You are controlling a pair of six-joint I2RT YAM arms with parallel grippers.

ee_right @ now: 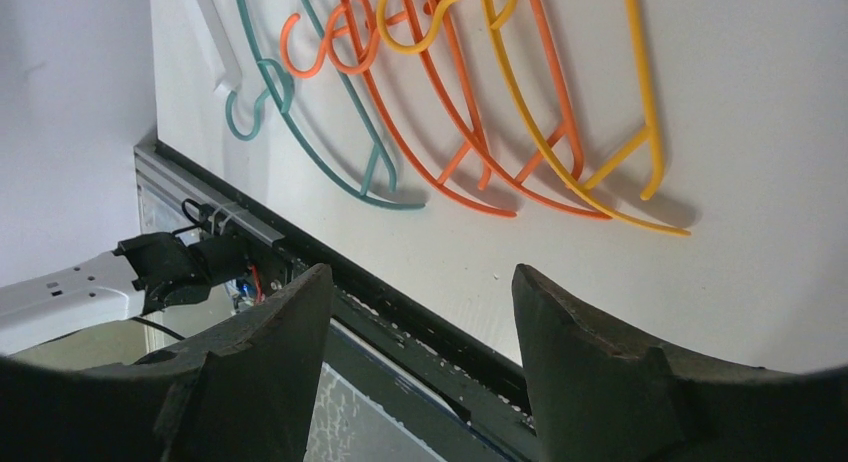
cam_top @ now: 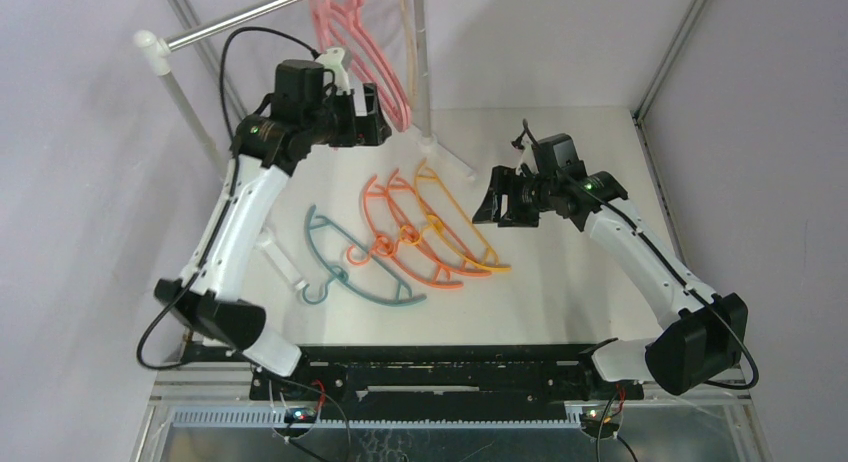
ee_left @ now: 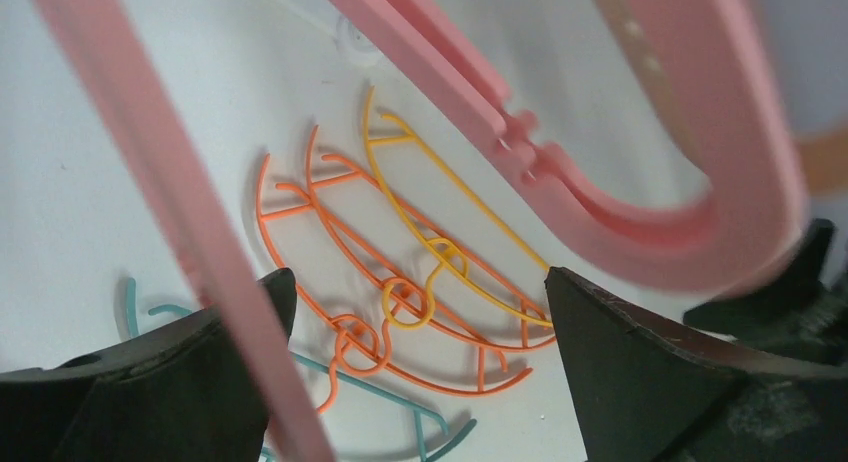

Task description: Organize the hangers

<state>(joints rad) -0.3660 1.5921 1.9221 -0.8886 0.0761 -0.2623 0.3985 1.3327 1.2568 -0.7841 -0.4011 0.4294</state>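
Pale lilac walls enclose a white table [cam_top: 560, 152] on which a silver rail [cam_top: 240, 20] on white posts serves as the sorting line; several pink hangers [cam_top: 365, 52] hang from the rail, while a teal hanger [cam_top: 345, 264], two orange hangers [cam_top: 405, 242] and a yellow hanger [cam_top: 460, 232] lie flat on the table, well apart from the rail on its near side, their hooks overlapping.

Just below the rail, beside the hung pink hangers, the left gripper [ee_left: 418, 282] has its fingers [ee_left: 620, 372] spread wide and pinches nothing; a bar of one pink hanger crosses in front of one finger in the left wrist view, and whether it touches cannot be told. Farther from the rail than the yellow hanger, the right gripper [ee_right: 420, 277] hovers above the table, fingers [ee_right: 590, 352] likewise parted and empty.

The step in hand looks like clearing away from a hung hanger and fetching another. The left arm would do well to back straight away from the rail, so the pink bar is not dragged along and no hook is tugged off. For the pickup, the yellow hanger, outermost from the rail, seems the easiest start; its hook looks threaded through an orange one, so a slow lift near the neck, sliding it free first, should avoid hauling up two together.
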